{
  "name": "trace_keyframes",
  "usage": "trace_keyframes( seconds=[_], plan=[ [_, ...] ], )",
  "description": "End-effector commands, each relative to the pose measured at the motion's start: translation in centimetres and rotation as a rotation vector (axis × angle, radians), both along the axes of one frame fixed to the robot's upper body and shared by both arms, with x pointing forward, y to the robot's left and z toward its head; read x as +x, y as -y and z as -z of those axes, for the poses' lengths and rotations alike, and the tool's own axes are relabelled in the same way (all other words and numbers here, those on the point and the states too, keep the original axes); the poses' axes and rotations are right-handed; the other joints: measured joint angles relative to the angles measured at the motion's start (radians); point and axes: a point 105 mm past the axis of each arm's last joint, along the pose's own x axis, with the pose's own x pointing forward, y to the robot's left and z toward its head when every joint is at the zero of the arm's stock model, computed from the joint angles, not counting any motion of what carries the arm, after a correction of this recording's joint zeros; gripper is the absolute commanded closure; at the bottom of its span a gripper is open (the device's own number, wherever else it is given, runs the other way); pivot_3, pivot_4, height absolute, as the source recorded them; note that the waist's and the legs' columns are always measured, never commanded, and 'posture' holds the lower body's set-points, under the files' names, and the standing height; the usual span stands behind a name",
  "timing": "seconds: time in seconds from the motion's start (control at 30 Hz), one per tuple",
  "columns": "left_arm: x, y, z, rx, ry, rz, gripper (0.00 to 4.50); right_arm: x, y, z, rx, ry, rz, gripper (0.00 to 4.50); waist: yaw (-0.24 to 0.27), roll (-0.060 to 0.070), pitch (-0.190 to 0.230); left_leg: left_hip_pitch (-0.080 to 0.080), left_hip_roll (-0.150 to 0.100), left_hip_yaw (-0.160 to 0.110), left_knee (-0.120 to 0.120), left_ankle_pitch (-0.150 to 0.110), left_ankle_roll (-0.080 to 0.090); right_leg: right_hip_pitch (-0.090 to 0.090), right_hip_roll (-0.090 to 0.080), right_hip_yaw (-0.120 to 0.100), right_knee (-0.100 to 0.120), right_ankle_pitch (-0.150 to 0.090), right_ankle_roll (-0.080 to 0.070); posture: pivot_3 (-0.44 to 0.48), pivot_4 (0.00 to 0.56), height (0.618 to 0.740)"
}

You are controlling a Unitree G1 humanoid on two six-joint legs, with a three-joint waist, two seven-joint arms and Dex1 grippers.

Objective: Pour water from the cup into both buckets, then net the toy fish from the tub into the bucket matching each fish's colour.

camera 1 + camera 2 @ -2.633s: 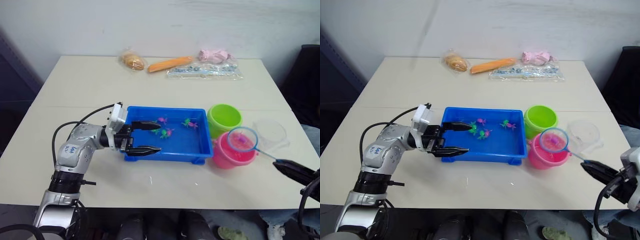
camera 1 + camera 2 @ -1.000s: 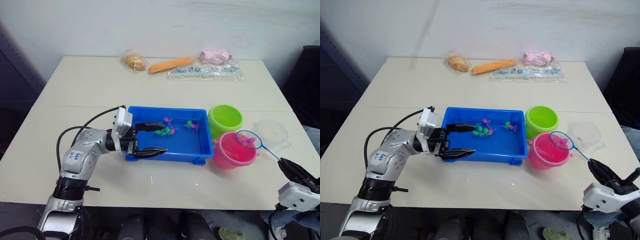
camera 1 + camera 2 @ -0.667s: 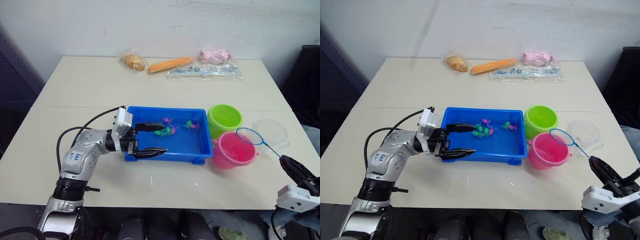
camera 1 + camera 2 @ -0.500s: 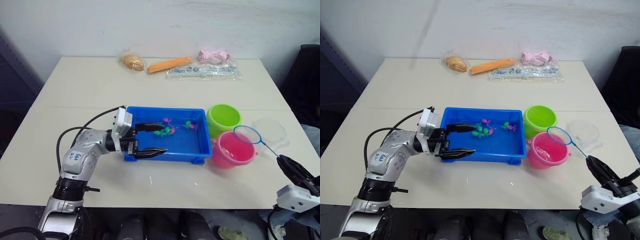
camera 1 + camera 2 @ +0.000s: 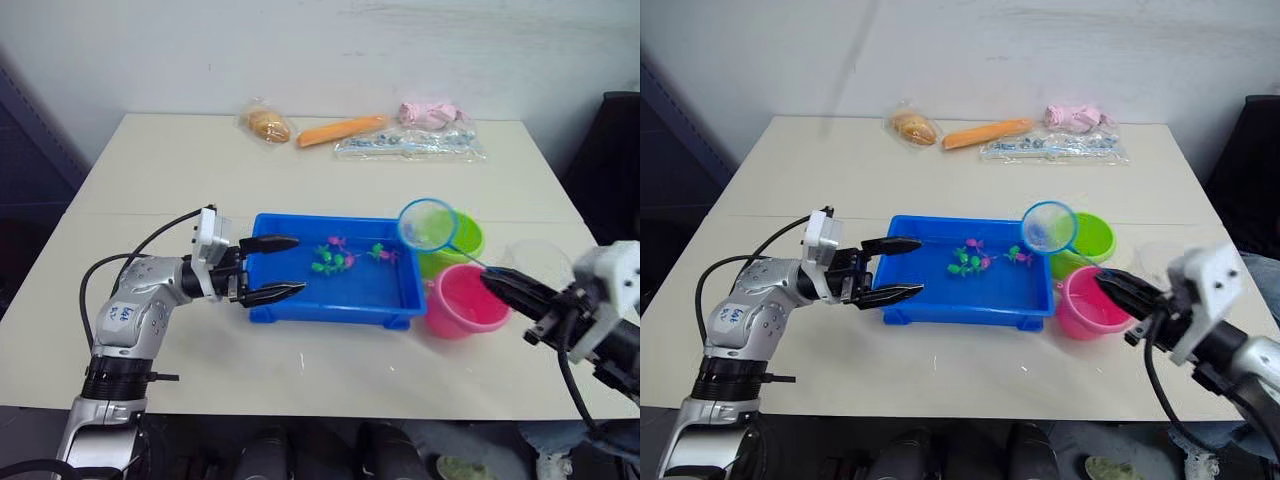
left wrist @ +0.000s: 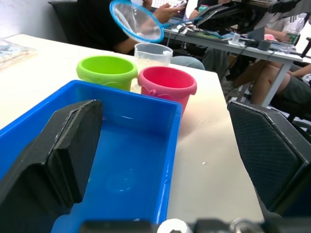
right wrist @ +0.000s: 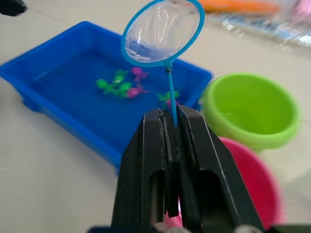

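The beige table (image 5: pixel 330 170) carries everything, with a pale wall behind it; the left wrist view also takes in desks and seated people beyond the far edge. Near the middle sits the blue tub (image 5: pixel 300 300), its water holding a cluster of green and pink toy fish (image 5: pixel 335 261). Just beside its right end stand the lime green bucket (image 5: pixel 464 238) and, nearer the robot, the pink bucket (image 5: pixel 460 305), with the clear cup (image 6: pixel 153 52) to the right of them. The left gripper (image 5: pixel 268 268) is spread wide at the tub's left end, one finger over the rim and one outside it, gripping nothing. The right gripper (image 5: pixel 500 283) is pressed together on the thin handle of a blue-rimmed net (image 5: pixel 428 224), which hangs in the air above the tub's right end and looks empty. The handle is slender and pinched only at its tip, so it may twist or slip on dipping; a hasty sweep could slosh water or knock the nearby buckets. Bagged food (image 5: pixel 265 122) lies along the far edge.
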Motion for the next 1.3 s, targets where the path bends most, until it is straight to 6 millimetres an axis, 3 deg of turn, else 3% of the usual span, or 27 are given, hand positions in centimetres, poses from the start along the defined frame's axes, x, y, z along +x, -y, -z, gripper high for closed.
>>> trace_keyframes(
  seconds=[0.03, 0.1, 0.43, 0.63, 0.93, 1.3],
  plan=[
    [-0.3, -0.6, -0.6, 0.015, 0.046, -0.015, 0.07, 0.1, -2.5, 1.7, 0.028, -0.208, -0.039, 4.50, 0.002, 0.000, 0.000, 0.000, 0.000, 0.000, -0.001, 0.000, 0.000, 0.000, 0.000, 0.000, -0.001, 0.000, 0.000, 0.000, 0.150, 0.740],
    [-0.4, -0.6, -0.6, 0.018, 0.047, -0.022, 0.07, 0.9, -3.3, 1.6, 0.043, -0.226, -0.038, 4.50, 0.002, 0.000, 0.000, -0.001, 0.000, 0.000, -0.001, 0.000, 0.000, -0.001, 0.000, 0.000, -0.002, 0.000, 0.000, 0.000, 0.150, 0.740],
    [-0.7, -0.6, -0.4, 0.019, 0.042, -0.052, 0.07, 5.5, -3.7, 1.8, 0.019, -0.260, 0.125, 4.50, 0.008, 0.000, 0.000, -0.011, -0.001, 0.001, 0.000, 0.000, 0.000, -0.007, 0.001, -0.010, -0.004, 0.002, 0.003, 0.000, 0.150, 0.740],
    [-0.7, -0.4, -0.5, 0.015, 0.046, -0.066, 0.07, 7.7, -4.5, 3.2, 0.052, -0.335, 0.228, 4.50, 0.004, 0.000, 0.000, -0.013, -0.002, 0.002, 0.000, 0.001, 0.000, -0.008, 0.001, -0.011, -0.004, 0.003, 0.005, 0.000, 0.150, 0.740],
    [-0.7, -0.6, -0.7, 0.015, 0.055, -0.090, 0.07, 7.9, -4.3, 4.4, 0.072, -0.436, 0.297, 4.50, 0.004, 0.000, 0.000, -0.014, -0.001, 0.002, 0.000, 0.001, 0.000, -0.009, 0.002, -0.012, -0.004, 0.003, 0.005, 0.000, 0.150, 0.740],
    [-0.9, -0.6, -0.5, 0.022, 0.053, -0.100, 0.07, 7.3, -9.3, 4.8, 0.414, -0.650, 0.116, 4.50, -0.012, 0.000, 0.000, -0.014, -0.001, 0.002, -0.001, 0.001, 0.001, -0.010, 0.002, -0.011, -0.004, 0.003, 0.005, 0.000, 0.150, 0.740]
  ],
)
